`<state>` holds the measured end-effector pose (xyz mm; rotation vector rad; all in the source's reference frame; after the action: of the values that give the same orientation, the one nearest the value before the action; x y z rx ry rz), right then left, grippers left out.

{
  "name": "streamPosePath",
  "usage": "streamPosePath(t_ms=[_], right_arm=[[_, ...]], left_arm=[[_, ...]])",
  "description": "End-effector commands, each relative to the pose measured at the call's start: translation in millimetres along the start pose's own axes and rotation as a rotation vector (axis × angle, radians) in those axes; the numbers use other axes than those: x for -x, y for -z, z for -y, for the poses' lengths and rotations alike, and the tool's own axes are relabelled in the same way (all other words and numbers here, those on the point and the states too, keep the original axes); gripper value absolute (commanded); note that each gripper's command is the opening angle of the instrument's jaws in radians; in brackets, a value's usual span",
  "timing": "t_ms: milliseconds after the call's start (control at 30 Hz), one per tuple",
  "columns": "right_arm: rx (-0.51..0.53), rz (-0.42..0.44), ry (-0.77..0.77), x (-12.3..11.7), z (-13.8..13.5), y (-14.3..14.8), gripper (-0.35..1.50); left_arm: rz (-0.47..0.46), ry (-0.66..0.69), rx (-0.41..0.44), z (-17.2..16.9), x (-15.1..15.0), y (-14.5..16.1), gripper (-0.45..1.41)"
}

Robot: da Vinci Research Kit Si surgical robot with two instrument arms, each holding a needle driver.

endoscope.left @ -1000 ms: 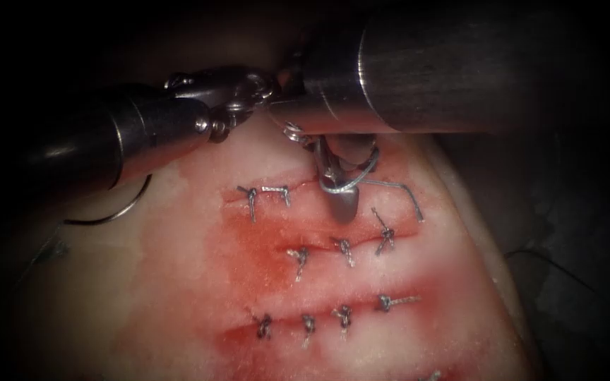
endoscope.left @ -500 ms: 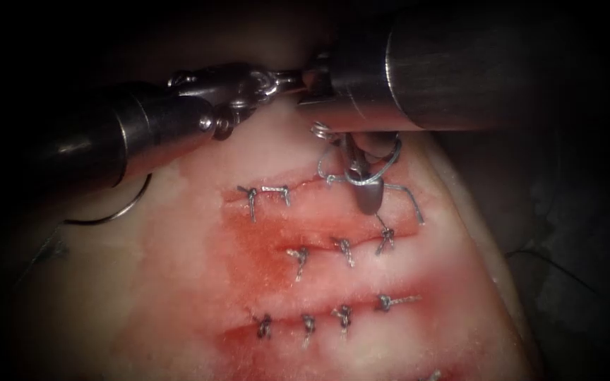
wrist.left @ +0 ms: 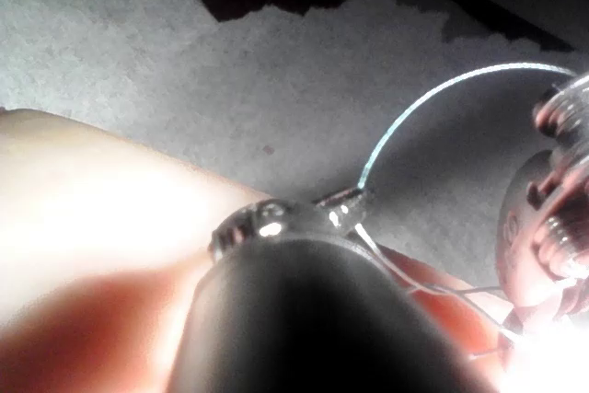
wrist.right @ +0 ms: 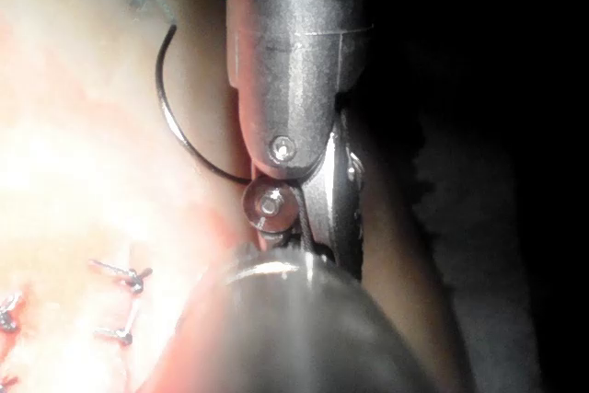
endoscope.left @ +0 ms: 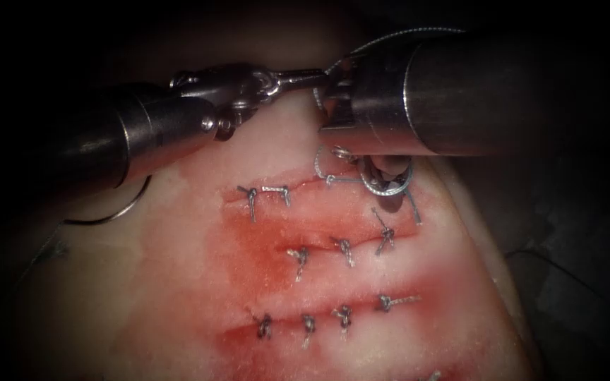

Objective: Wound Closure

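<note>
We see the left tool (endoscope.left: 312, 76) closed on the thread (endoscope.left: 390, 39) above the top cut (endoscope.left: 305, 185). The right tool (endoscope.left: 383, 185) has thread looped around it — its grip we cannot tell. The needle (endoscope.left: 111, 212) lies free on the tissue (endoscope.left: 142, 296), left of this cut.

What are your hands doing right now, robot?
Left hand shut on thread. Thread coils round right hand. Needle loose on tissue, left of cut.
</note>
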<state>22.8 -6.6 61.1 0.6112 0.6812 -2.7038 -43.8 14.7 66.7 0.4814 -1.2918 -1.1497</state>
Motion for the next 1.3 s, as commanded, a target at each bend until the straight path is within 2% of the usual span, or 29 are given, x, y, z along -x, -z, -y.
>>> streamPosePath(t_ms=[33, 100, 167, 233, 333, 367, 467, 567, 700, 933, 1100, 1300], right_arm=[[0.005, 0.006, -0.014, 1.3, 0.4, 1.1, -0.35], [-0.013, 0.026, -0.046, 1.3, 0.4, 1.6, -0.35], [-0.063, 0.086, -0.086, 1.7, 0.6, 2.5, -0.35], [-0.062, 0.156, -0.117, 2.1, 1.1, 3.4, -0.35], [-0.012, 0.349, -0.178, 2.8, 1.8, 4.1, -0.35], [0.013, 0.454, -0.216, 3.0, 1.9, 3.9, -0.35], [0.103, 0.630, -0.265, 3.1, 1.9, 2.3, -0.35], [0.152, 0.734, -0.317, 2.6, 2.2, 0.5, -0.35], [0.164, 0.786, -0.376, 1.3, 2.7, -3.1, -0.35], [0.225, 0.875, -0.508, -1.1, 2.7, -7.7, -0.35], [0.283, 0.873, -0.582, -1.7, 3.0, -8.7, -0.35], [0.352, 0.889, -0.572, -1.4, 3.1, -8.0, -0.35]], left_arm=[[0.005, -0.010, -0.003, -0.2, 1.0, -0.7, -0.45], [-0.014, -0.010, -0.017, -0.1, 1.0, -0.3, -0.45], [-0.052, -0.012, -0.027, 0.1, 0.8, 0.4, -0.45], [-0.088, -0.014, -0.027, 0.5, 0.7, 1.7, -0.45], [-0.136, -0.018, -0.016, 1.3, 0.4, 4.3, -0.45], [-0.153, -0.021, -0.011, 1.6, 0.2, 5.2, -0.45], [-0.213, -0.036, 0.026, 3.0, -1.1, 8.0, -0.45], [-0.258, -0.044, 0.062, 4.8, -2.3, 9.7, -0.45], [-0.274, -0.036, 0.063, 7.7, -2.9, 9.9, -0.45], [-0.328, -0.031, 0.002, 13.0, -5.2, 8.4, -0.45], [-0.390, -0.053, -0.029, 15.9, -6.4, 8.6, -0.45], [-0.433, -0.109, 0.056, 16.1, -5.8, 10.2, -0.45]])
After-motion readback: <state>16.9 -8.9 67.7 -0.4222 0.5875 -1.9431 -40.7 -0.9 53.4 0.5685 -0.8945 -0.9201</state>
